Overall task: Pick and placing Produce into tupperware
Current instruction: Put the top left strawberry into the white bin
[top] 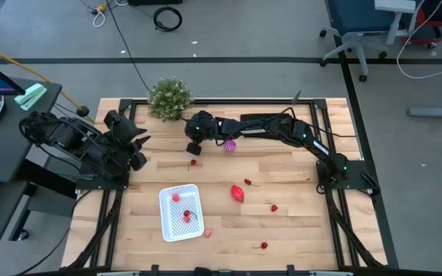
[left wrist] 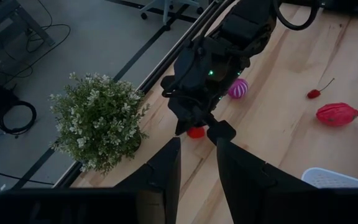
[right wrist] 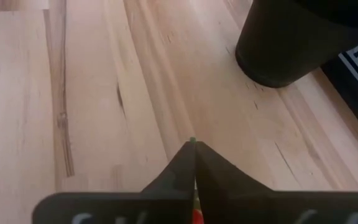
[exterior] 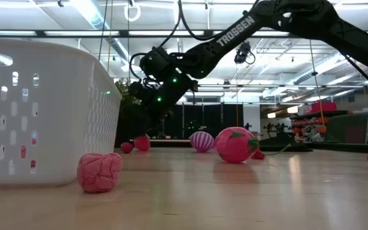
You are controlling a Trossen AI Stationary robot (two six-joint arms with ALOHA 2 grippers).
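High view: your right gripper (top: 194, 149) reaches near the green plant (top: 169, 97).
Grip: fingers pinched together on a small red piece (left wrist: 196, 132), ready to lift.
Tupperware (top: 181, 211): near table front, some produce inside.
Left gripper (top: 136, 149): part-open, empty, waiting.

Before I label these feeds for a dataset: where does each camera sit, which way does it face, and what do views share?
High view: overhead, straight down on the table; both arms show.
Low view: table height, level across; the right arm reaches in beside the tupperware.
Left wrist view: past the left gripper toward the plant and right arm.
Right wrist view: down past the shut right gripper pinching a red piece.
Shared: the striped purple ball appears in high, low and left wrist views.
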